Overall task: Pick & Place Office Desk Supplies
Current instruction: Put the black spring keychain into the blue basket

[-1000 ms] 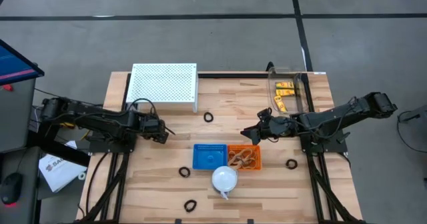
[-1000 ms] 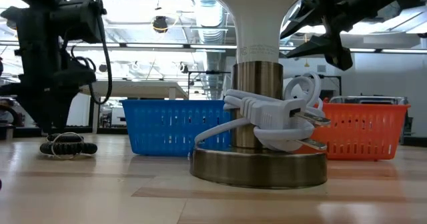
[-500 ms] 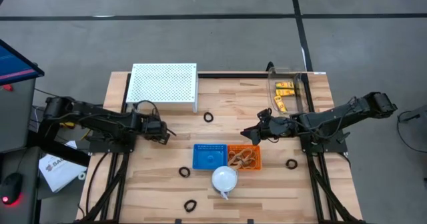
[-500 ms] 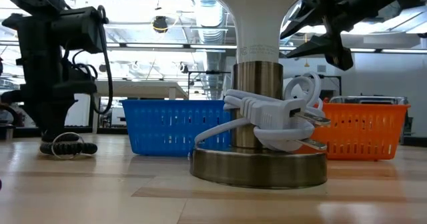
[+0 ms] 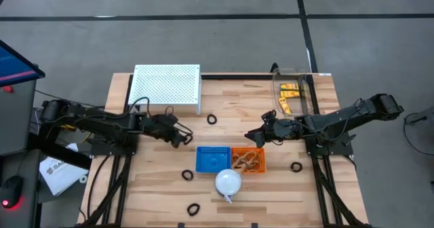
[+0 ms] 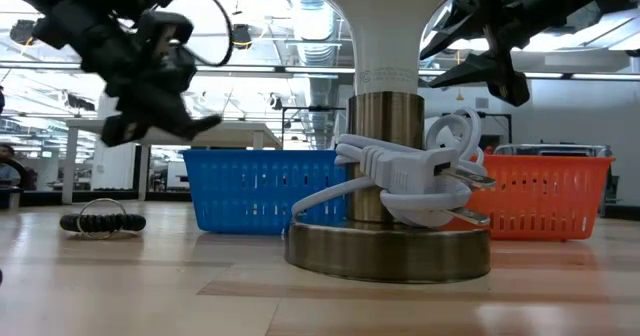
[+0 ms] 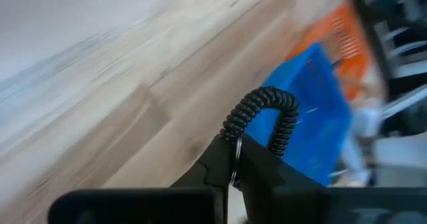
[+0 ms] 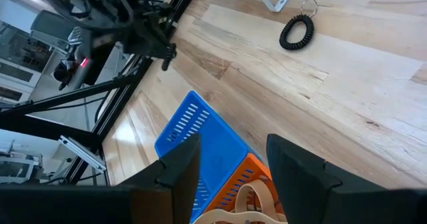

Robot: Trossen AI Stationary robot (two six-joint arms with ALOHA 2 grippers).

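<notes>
Left gripper [image 5: 182,137]: left of centre in the high view, raised off the tabletop [image 5: 163,180], clenched on a black coiled ring [image 7: 261,124]; the left wrist view shows the coil arching out above the closed fingertips, with the blue basket [image 5: 213,159] just beyond.

Rings lying loose: one black ring [image 5: 213,119] sits above centre below the white perforated tray [image 5: 166,85]; two more [image 5: 188,176] lie lower left of the blue basket, another [image 5: 296,166] at lower right.

Centre: the blue basket touches the orange basket [image 5: 248,160], which holds tan rubber-band loops [image 5: 245,161]; a white dome-shaped lamp [image 5: 228,182] stands just below them.

Right gripper [image 5: 252,137]: hovers right of centre above the orange basket's upper edge, released and holding nothing, as the right wrist view shows.

Yellow packs [image 5: 287,98]: in the clear bin [image 5: 293,92] at upper right.

Risk: the grip looks to catch only the coil's lower turns, so a quick swing toward the basket could let the springy ring slip out and bounce on the tabletop, or it could snag on the basket rim.
</notes>
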